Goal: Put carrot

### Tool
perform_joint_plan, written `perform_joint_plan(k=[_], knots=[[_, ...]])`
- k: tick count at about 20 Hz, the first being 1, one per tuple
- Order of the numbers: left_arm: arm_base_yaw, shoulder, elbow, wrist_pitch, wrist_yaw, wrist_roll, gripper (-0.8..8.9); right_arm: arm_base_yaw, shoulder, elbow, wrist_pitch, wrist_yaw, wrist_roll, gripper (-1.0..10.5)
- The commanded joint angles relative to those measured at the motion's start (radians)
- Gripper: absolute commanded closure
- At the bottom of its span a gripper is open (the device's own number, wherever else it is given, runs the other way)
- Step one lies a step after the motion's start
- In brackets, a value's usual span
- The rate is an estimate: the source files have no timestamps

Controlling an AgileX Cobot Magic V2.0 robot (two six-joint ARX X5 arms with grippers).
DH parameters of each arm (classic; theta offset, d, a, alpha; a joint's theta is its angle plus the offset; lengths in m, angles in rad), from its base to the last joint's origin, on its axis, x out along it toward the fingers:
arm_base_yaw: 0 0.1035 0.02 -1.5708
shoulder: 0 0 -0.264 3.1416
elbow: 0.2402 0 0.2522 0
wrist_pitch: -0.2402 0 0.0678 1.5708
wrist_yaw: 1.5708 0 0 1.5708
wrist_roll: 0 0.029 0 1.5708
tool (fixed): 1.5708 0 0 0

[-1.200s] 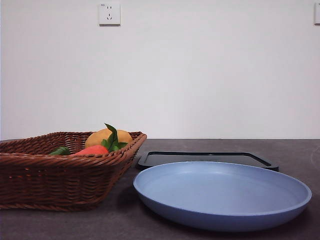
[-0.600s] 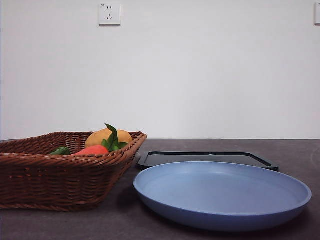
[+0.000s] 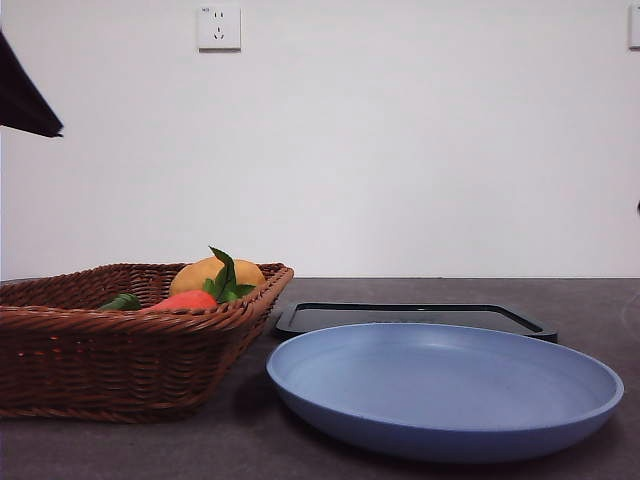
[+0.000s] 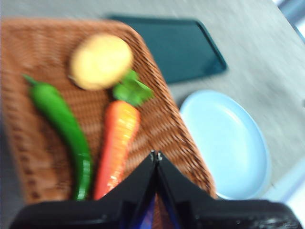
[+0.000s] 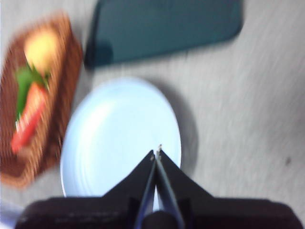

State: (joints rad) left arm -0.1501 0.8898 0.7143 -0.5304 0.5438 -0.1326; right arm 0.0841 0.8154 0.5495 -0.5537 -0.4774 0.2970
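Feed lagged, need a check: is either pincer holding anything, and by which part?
Nothing held. Left pincer and right pincer are shut on nothing; the carrot lies in the basket.

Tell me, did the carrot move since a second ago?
No. In the front view the carrot lies in the same spot in the basket, beside the potato.

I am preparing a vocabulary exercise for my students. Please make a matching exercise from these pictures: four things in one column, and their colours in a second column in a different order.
Things:
1. carrot
2. potato
3. plate
4. basket

Colours:
a. light blue
b. brown
c. red-orange
d. tan-yellow

Pairs: 1-c, 2-d, 3-a, 4-b
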Motion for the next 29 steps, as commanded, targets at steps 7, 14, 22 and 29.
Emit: perform_joint_plan(k=[7, 14, 22, 29], knots=[[-0.022, 0.028, 0.015, 0.021, 0.035, 0.028, 5.53, 0.006, 0.242, 0.014, 0.011, -0.019, -0.068, 7.1], [-0.023, 0.028, 0.015, 0.04, 0.035, 0.028, 5.53, 0.098, 0.438, 0.014, 0.131, -0.019, -0.047, 7.2], [-0.023, 0.028, 0.015, 0.044, 0.033, 0.029, 5.54, 0.146, 0.535, 0.014, 0.21, -0.017, 0.027, 9.2], [-0.058, 0.028, 0.015, 0.047, -0.022, 0.029, 5.11, 0.145, 0.496, 0.014, 0.203, -0.019, 0.067, 9.4]])
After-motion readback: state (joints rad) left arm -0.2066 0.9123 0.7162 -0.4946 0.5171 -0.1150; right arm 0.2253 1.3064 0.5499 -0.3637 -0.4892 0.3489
